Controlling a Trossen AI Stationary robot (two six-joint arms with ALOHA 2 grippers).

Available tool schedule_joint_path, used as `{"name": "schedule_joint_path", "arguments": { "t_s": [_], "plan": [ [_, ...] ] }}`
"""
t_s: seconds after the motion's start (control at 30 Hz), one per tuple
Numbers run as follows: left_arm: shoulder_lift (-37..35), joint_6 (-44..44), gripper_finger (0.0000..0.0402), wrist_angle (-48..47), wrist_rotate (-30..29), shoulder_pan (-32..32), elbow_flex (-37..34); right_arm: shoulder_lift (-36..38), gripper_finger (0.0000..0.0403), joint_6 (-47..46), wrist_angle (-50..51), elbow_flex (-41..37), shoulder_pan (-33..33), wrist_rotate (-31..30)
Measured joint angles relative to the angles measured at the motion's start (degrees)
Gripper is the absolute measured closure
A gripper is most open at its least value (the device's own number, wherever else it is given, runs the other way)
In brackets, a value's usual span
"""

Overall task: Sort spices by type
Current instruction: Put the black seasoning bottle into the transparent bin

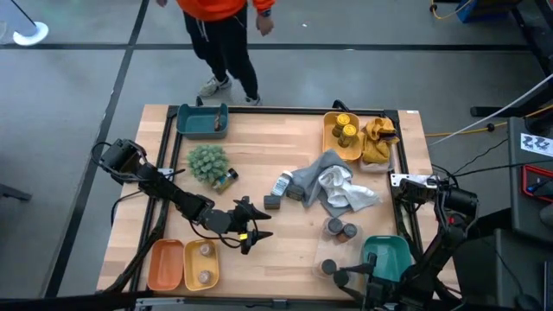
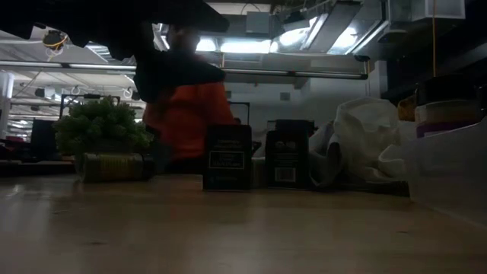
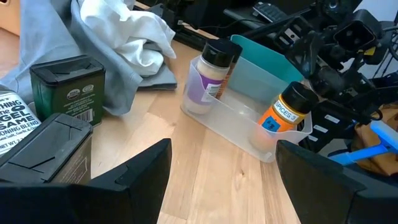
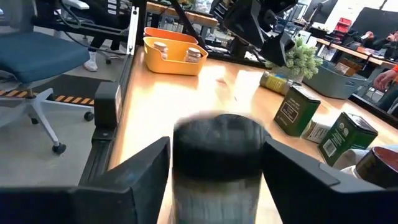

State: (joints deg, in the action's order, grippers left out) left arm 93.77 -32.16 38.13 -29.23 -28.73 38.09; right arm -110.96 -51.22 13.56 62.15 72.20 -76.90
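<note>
The left gripper (image 3: pixel 224 186) is held low over the middle of the table (image 1: pixel 285 250), its fingers spread wide with nothing between them. Just ahead of them, three spice jars are seen in a clear tray (image 3: pixel 239 127): two dark-lidded jars (image 3: pixel 214 68) and an orange jar (image 3: pixel 287 109). Two green tins (image 3: pixel 68 81) are found beside a grey cloth (image 3: pixel 93 37) and a white cloth (image 3: pixel 137 31).

The right gripper (image 4: pixel 217 168) is placed at the table's near right edge, with one dark-lidded jar (image 4: pixel 217 155) between its fingers. Whether that jar is gripped cannot be told.

From above, two jars are counted in the yellow tray (image 1: pixel 192 268), which lies beside an orange tray (image 1: pixel 164 263). More yellow-lidded jars are seen in a second yellow tray (image 1: pixel 333 142), and two teal trays (image 1: pixel 203 121) are counted.

The low view shows the two tins standing upright, and one jar (image 2: pixel 114 166) lying on its side under the green plant ball (image 2: pixel 103 125). A person in orange (image 2: pixel 186 106) is shown behind the table.
</note>
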Motion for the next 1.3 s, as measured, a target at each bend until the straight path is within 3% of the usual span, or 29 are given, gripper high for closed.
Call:
{"name": "schedule_joint_path", "arguments": {
  "t_s": [0.33,0.63,0.97,1.1,1.3],
  "plan": [
    [-0.01,0.02,0.0130,0.03,0.01,0.00,0.00,0.07,0.0152,0.57,-0.12,0.09,0.00,2.99],
    [-0.01,0.00,0.0130,0.35,0.02,0.00,0.02,0.13,0.0151,0.84,0.09,0.55,0.11,1.87],
    [-1.91,0.73,0.0130,-1.09,0.19,0.78,0.02,0.25,0.0151,11.52,-0.09,6.61,0.13,-0.58],
    [-7.34,0.47,0.0130,-9.67,0.15,2.82,0.07,0.62,0.0151,12.74,0.02,8.88,0.12,-4.43],
    [-18.41,-4.34,0.0130,-29.46,0.09,6.00,0.09,3.45,0.0151,12.73,0.08,9.60,-0.90,-4.62]
  ]
}}
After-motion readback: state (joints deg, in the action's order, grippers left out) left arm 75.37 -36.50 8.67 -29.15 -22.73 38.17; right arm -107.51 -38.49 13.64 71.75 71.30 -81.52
